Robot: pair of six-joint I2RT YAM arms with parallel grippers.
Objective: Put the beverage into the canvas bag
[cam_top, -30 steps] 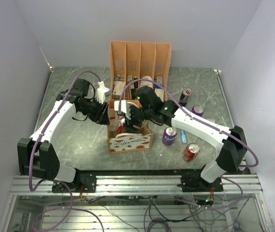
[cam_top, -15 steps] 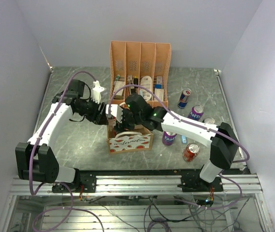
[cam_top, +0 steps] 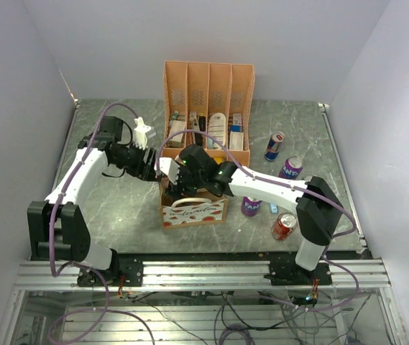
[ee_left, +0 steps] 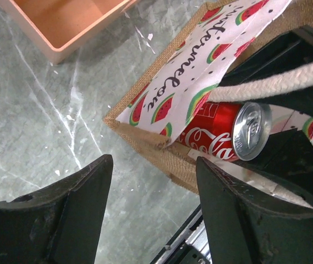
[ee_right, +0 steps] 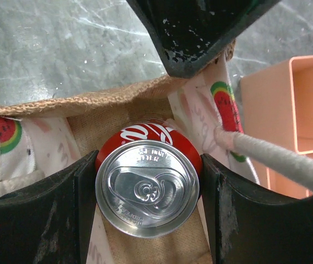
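Grey marbled tabletop, white walls on three sides. Canvas bag stands near the middle, mouth up, watermelon print facing the arm bases.

Right gripper: reaches down into the bag's mouth from the bag's right.
- Wrist view: both fingers press against opposite sides of a red cola can, clamped on it.
- Can top and pull tab face the camera. The can body sits below the bag's burlap rim, inside the printed lining.
- Whether the can's base touches the bag floor: cannot tell.

Left gripper: just off the bag's far-left corner.
- Wrist view: jaws apart with nothing between them. The fingertips stop short of the bag's corner and do not touch it.
- Same view shows the can inside the bag, under a white rope handle.

Peach file organiser: upright, directly behind the bag, small items in its slots.

Right of the bag:
- purple can, standing near it
- red can, farther out
- three more cans farther back, well apart from the bag
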